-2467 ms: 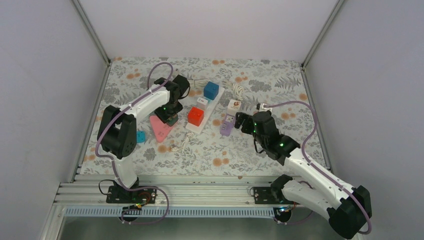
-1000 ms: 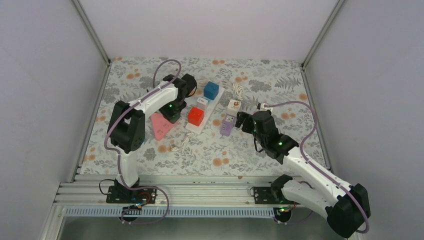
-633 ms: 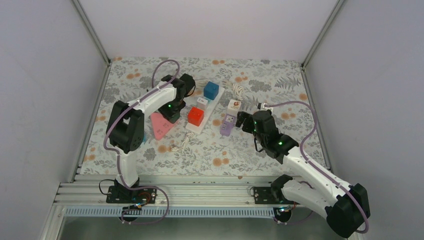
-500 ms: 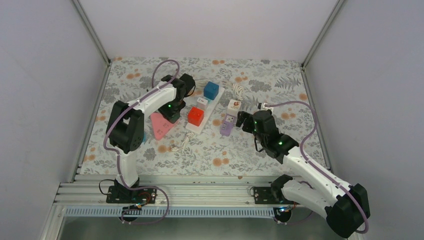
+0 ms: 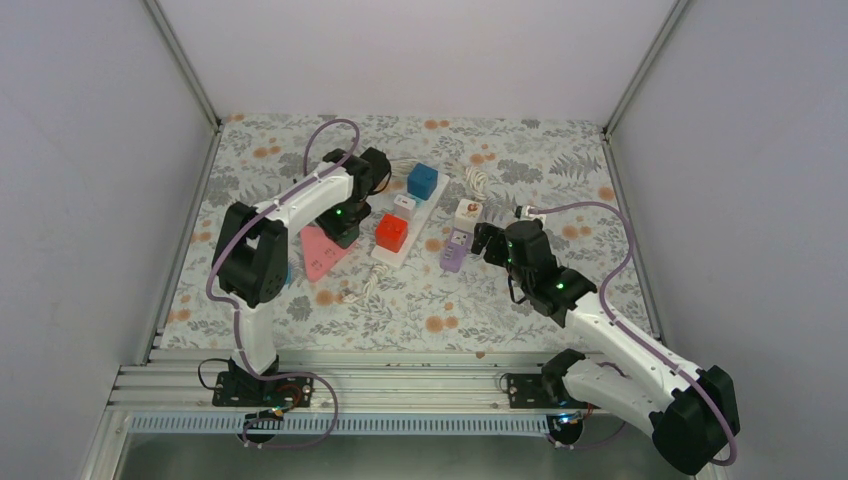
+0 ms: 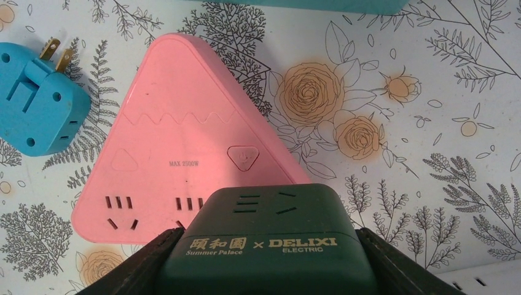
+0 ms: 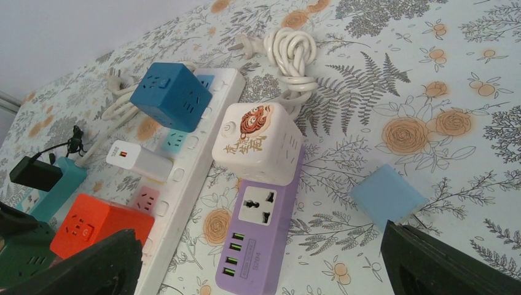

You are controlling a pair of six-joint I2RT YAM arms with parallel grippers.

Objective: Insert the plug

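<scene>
Top external view, floral tablecloth (image 5: 560,170), white walls (image 5: 420,50), left end effector (image 5: 343,234) clamped on green plug (image 6: 264,239), right end effector (image 5: 481,243) apart.

The green DELIXI plug (image 6: 270,209), sitting between the left gripper's (image 6: 268,246) fingers, is running off the bottom edge, hiding its own prongs; it is covering the pink triangular power strip's (image 6: 184,141) corner nearest the gripper; a teal strip (image 6: 295,5) farther ahead is being cropped by the top edge; the left gripper's fingers are being cut off at the bottom edge.
</scene>
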